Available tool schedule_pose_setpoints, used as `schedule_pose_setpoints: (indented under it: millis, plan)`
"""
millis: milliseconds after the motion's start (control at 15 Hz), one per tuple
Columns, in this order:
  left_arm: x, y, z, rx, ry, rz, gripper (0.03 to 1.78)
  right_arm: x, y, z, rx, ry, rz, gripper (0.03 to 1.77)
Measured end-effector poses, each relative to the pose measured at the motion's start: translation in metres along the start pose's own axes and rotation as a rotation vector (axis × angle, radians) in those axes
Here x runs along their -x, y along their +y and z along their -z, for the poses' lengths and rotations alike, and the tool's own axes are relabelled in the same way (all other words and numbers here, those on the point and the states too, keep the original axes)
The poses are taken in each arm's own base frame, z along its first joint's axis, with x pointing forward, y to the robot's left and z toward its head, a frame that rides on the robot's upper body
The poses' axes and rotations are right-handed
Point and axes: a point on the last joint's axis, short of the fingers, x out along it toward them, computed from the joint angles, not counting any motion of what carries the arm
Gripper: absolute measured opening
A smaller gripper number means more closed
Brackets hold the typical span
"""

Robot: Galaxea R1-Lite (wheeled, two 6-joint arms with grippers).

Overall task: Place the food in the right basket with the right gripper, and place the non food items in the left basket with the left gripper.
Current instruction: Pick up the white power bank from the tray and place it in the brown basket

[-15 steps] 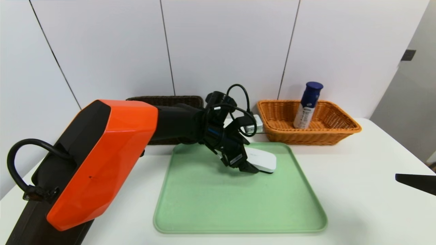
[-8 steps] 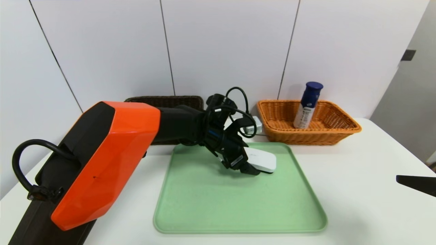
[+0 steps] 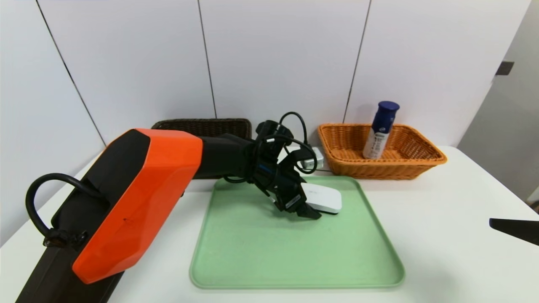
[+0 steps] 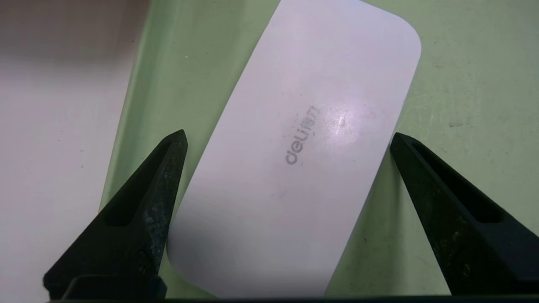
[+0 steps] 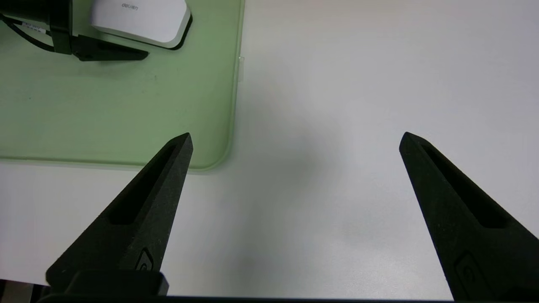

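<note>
Left wrist view: my left gripper has settled a touch lower, fingers spread wide either side of the white case, not yet closed on it. Case lies flat near the far edge of the green tray. Contact with the tray floor I can't confirm. Bottle already stands in the orange basket, beyond the tray; brown basket awaits. Right gripper idles, fingers apart, beside the tray.

Looks like a lab test bench: bare white table, plain white wall panels, staged green tray.
</note>
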Motion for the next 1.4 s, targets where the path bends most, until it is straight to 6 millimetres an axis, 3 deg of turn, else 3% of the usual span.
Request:
schedule_pose_setpoints:
  millis: [333,600,1000,1400]
  plan:
    - [-0.001,0.000,0.001,0.001,0.003,0.000,1.69,-0.001,0.000,0.000,0.000,0.002,-0.001,1.69]
    - [-0.001,0.000,0.001,0.000,0.003,-0.001,1.08,-0.001,0.000,0.000,0.000,0.002,0.000,1.69]
    - [0.015,-0.002,-0.013,-0.019,-0.025,-0.021,1.06,0.000,0.000,-0.001,0.001,-0.003,-0.002,1.69]
    - [0.069,-0.013,-0.055,-0.079,-0.120,-0.087,1.06,0.002,0.001,-0.002,0.002,-0.012,-0.019,1.69]
